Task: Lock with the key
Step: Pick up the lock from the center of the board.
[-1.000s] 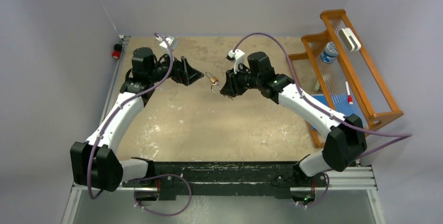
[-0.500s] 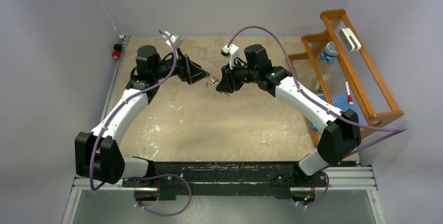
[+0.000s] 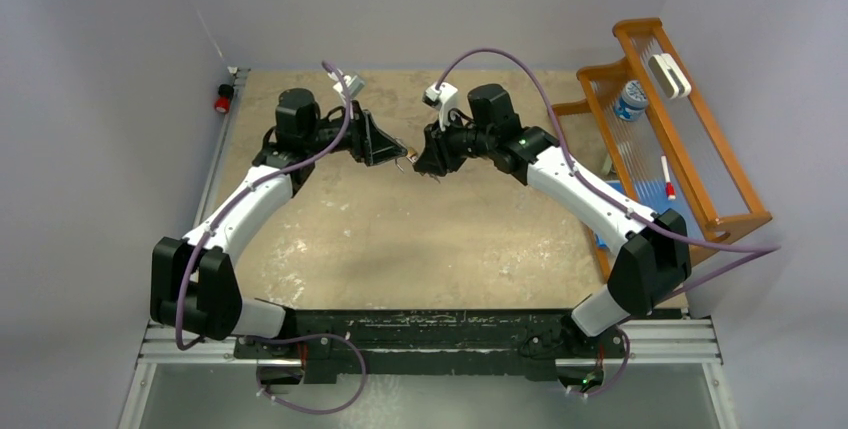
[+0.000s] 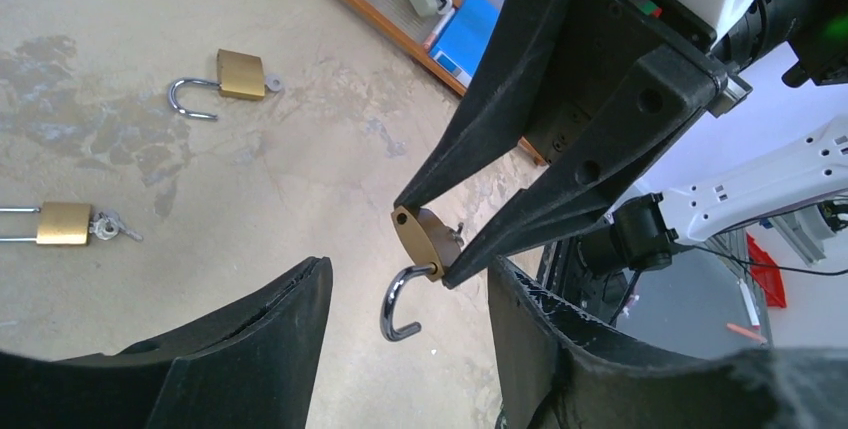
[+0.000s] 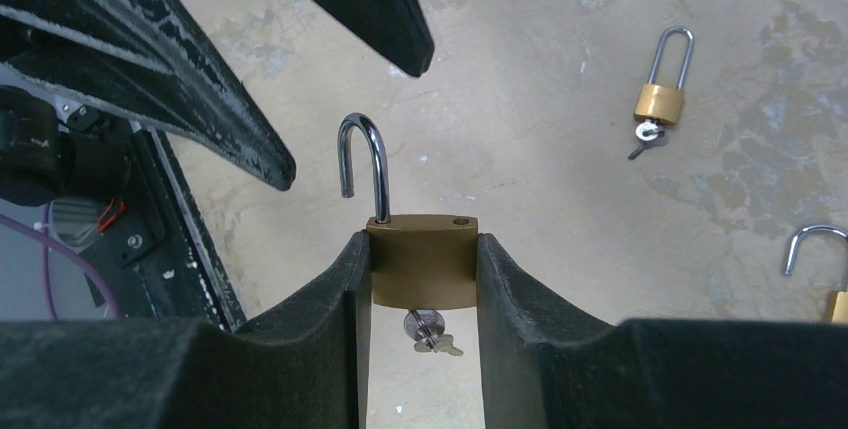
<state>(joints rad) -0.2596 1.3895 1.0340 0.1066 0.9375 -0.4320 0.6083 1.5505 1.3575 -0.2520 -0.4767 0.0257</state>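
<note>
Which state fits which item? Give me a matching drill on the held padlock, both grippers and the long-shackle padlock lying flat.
Items:
1. held padlock
2. left gripper
3. right gripper
4. long-shackle padlock

States:
A. open, holding nothing
B. shackle shut, lying on the table
C. shackle swung open, key in its underside
D. shut on the held padlock

Pairs: 1-C, 2-A, 3-D, 4-B

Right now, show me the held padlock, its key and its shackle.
held padlock (image 5: pixel 421 274), right wrist view, brass body.
key (image 5: pixel 425 329), right wrist view, head below lock.
shackle (image 5: pixel 380 179), right wrist view, straight leg.
</note>
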